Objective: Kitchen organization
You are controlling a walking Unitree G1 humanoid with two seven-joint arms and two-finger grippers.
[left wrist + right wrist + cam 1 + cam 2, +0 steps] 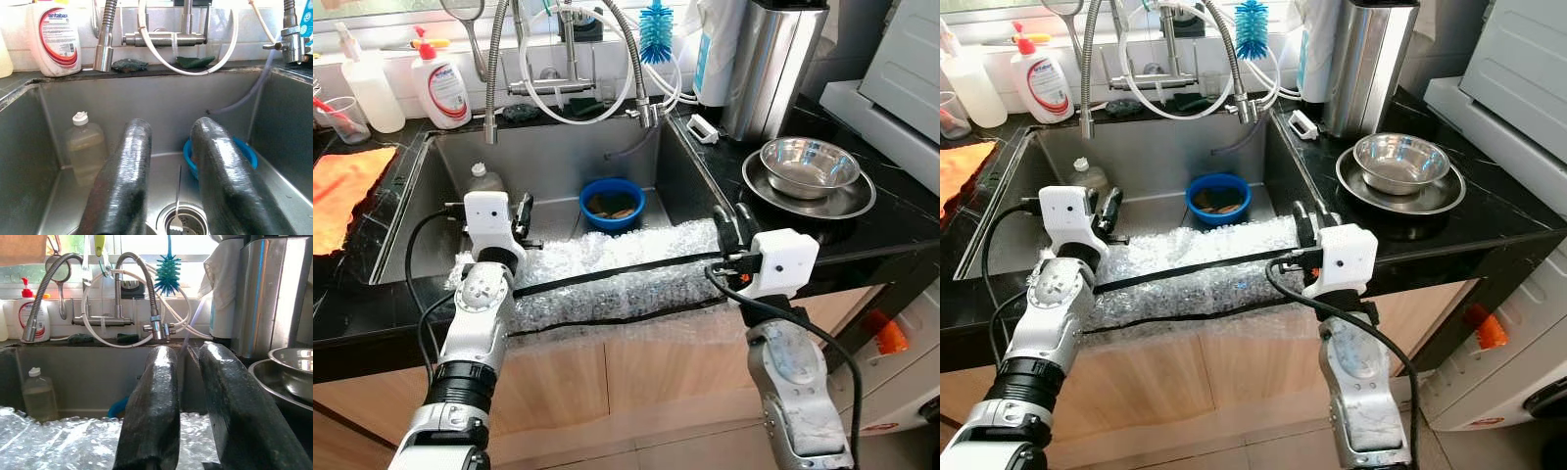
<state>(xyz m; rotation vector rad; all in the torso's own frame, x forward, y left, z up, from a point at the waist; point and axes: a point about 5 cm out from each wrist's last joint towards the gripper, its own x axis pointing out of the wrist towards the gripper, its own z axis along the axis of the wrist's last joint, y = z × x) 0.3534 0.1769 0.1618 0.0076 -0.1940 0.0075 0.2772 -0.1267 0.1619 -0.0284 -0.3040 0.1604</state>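
Observation:
A steel sink (543, 147) holds a blue bowl (612, 203) with brownish contents and a small clear plastic bottle (485, 180) at its left wall. A sheet of bubble wrap (607, 269) crossed by two black strips lies over the sink's front edge. My left gripper (522, 217) hovers open over the wrap's left end, pointing into the sink; between its fingers (127, 161) I see the drain. My right gripper (736, 219) stands open at the wrap's right end, beside the sink's right rim, with nothing between its fingers (156, 382).
On the black counter to the right, a steel bowl (809, 164) rests on a steel plate (847, 204), with a tall steel canister (773, 64) behind. An orange cloth (342, 191) lies left. Soap bottle (440, 86), hose faucet (494, 69) and blue brush (656, 29) line the back.

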